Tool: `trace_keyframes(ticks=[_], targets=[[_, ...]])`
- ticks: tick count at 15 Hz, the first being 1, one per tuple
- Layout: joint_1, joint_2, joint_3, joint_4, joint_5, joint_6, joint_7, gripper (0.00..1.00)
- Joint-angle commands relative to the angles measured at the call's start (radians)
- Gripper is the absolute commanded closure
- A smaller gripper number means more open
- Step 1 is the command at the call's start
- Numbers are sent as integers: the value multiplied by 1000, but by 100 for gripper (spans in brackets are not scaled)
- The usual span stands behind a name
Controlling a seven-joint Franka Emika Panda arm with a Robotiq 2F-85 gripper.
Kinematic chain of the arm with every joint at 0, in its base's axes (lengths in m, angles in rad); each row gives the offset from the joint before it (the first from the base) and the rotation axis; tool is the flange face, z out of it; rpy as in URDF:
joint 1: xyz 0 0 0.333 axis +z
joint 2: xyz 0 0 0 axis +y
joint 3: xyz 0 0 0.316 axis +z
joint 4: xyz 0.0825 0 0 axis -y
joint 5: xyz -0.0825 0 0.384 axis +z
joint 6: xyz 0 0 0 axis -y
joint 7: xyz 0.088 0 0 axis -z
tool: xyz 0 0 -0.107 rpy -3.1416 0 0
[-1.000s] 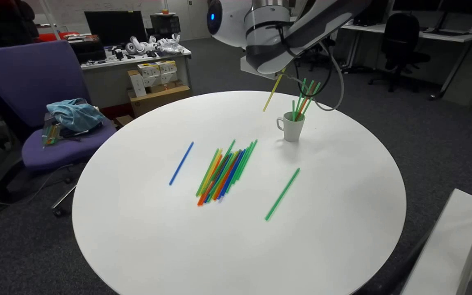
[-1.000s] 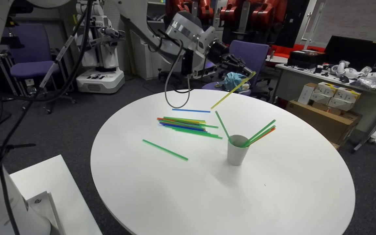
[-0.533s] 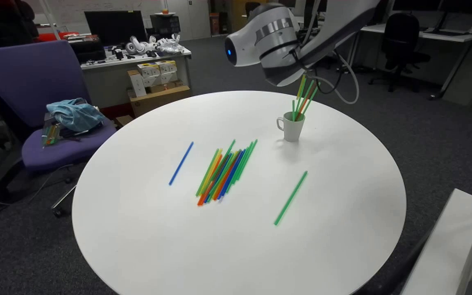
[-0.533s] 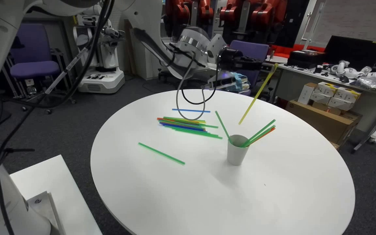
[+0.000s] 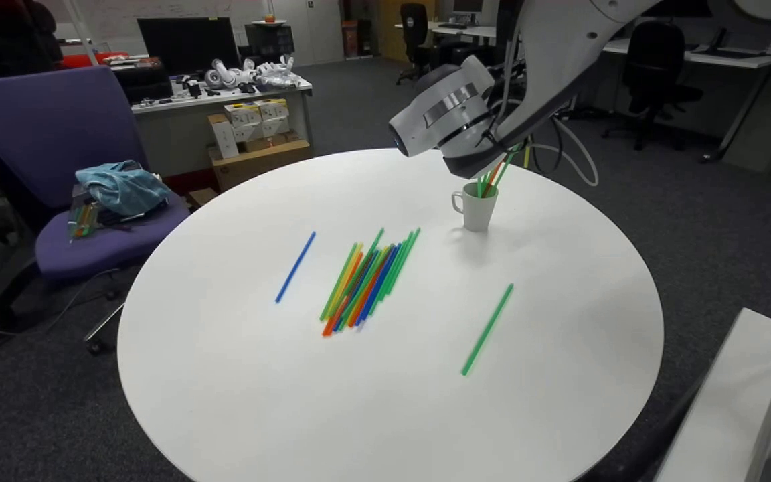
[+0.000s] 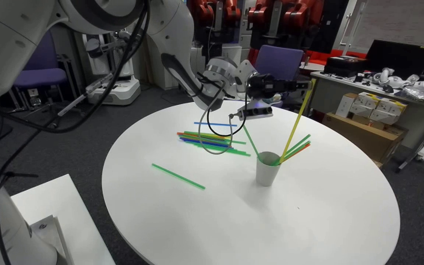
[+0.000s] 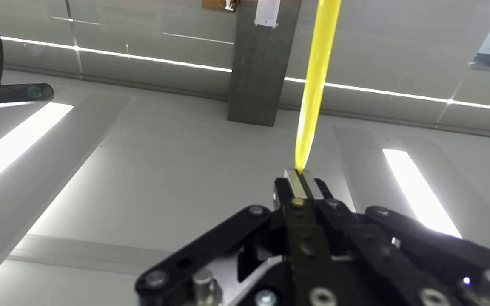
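A yellow straw slants down from my gripper, which is shut on its upper end. In the wrist view the straw runs upward from the pinched fingertips of the gripper. Green straws and an orange one stand in a white mug. There the yellow straw's low end overlaps the mug's rim. From the opposite camera only a short yellow piece shows, right of the straws in the mug and apart from it. The arm hides my gripper in that view.
Several mixed straws lie bundled on the round white table. A blue straw lies left of them, a lone green straw right. A cable loop hangs below the wrist. Purple chairs and a desk stand beyond the table.
My gripper has carried the yellow straw toward the mug, levelling out as it went, and the straw hangs steeper. The lone green straw has shifted across the table, away from the bundle.
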Motion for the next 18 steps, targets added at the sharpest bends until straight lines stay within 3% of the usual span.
trace_keyframes(ticks=[1, 7, 18], targets=[[-40, -1, 78, -3, -7, 3, 12, 100], [-56, 2, 126, 3, -4, 20, 36, 100], [-52, 64, 130, 36, -7, 4, 277, 100]])
